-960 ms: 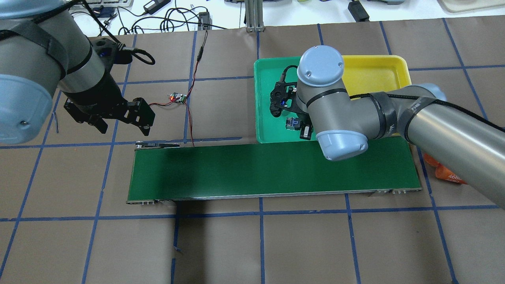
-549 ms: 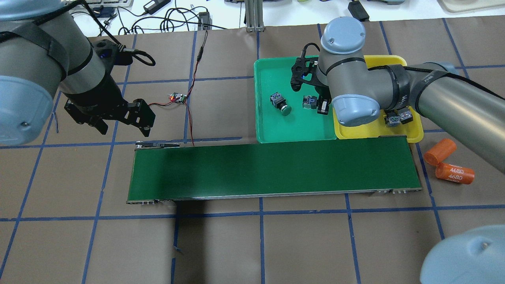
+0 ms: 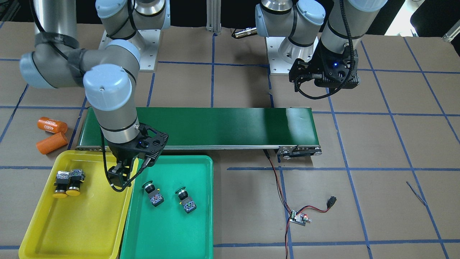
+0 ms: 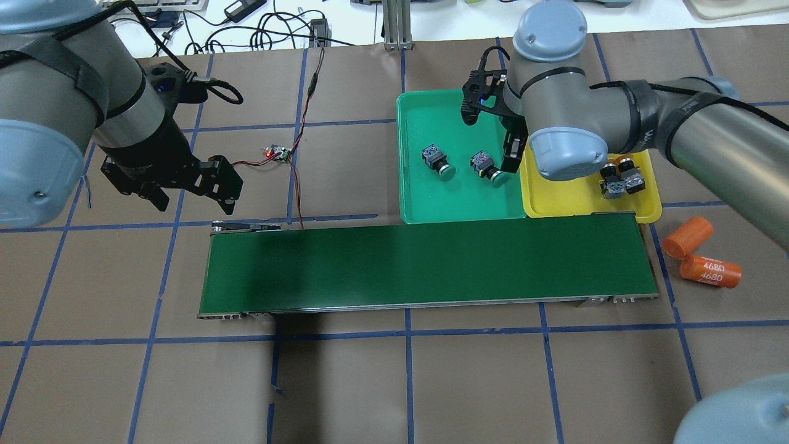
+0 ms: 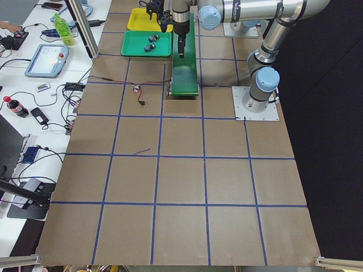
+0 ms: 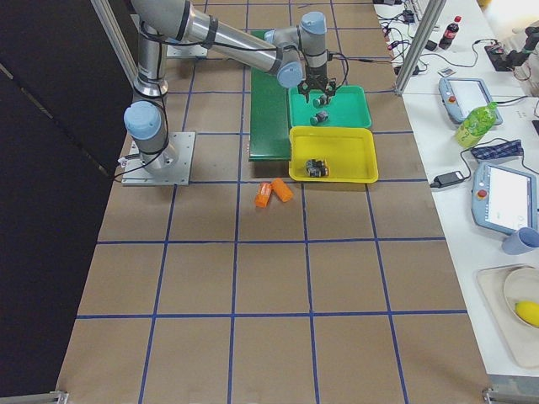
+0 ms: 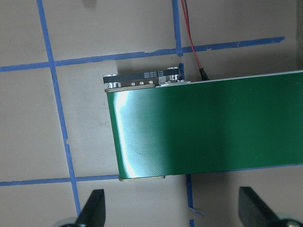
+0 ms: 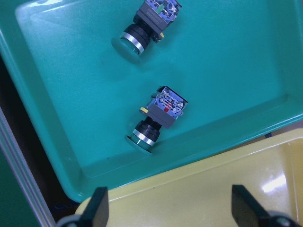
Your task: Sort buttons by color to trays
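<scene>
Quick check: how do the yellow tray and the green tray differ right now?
The yellow tray holds two yellow buttons, side by side and seemingly touching; the green tray holds two green buttons, lying apart. The yellow pair sits toward its tray's outer edge; the green pair is more central. Both trays match in size and shape, and abut.

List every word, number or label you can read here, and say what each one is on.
"4680": white print, two lines of it, on one orange cylinder past the conveyor end.
White print on the conveyor's end bracket: too small to read.
Lettering on the right arm's black strap: too blurred to read.
</scene>
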`<action>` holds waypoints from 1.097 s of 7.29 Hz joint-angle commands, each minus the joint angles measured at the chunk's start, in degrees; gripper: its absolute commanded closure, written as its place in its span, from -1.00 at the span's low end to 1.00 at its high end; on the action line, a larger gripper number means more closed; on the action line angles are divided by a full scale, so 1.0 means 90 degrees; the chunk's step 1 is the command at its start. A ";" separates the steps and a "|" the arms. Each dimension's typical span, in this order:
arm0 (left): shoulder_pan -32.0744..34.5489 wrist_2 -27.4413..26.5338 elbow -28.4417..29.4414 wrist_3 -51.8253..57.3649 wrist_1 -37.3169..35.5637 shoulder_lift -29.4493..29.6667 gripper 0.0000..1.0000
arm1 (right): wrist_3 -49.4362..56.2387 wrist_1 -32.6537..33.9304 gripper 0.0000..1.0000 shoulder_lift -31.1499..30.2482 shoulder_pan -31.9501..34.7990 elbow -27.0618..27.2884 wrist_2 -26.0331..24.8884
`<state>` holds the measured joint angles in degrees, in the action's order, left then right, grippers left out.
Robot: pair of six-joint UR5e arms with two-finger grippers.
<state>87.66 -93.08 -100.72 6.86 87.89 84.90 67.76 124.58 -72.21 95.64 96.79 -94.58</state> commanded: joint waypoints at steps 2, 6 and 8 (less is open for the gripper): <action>-0.0004 0.0000 -0.0001 0.0010 0.0000 0.0000 -1.00 | -0.0029 -0.2584 -1.00 -0.0988 -0.0012 -0.1230 0.0536; 0.0006 0.0000 0.0029 0.0000 -0.0010 -0.0048 -1.00 | -0.2325 -0.3227 -1.00 -0.1556 0.0008 -0.1341 0.0509; 0.0006 0.0010 0.0058 -0.0029 -0.0010 -0.0058 -1.00 | -0.3586 -0.3266 -1.00 -0.1576 0.0018 -0.1341 0.0557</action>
<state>87.70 -93.05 -100.36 6.74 87.81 84.46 43.37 95.37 -86.19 95.77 84.77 -89.74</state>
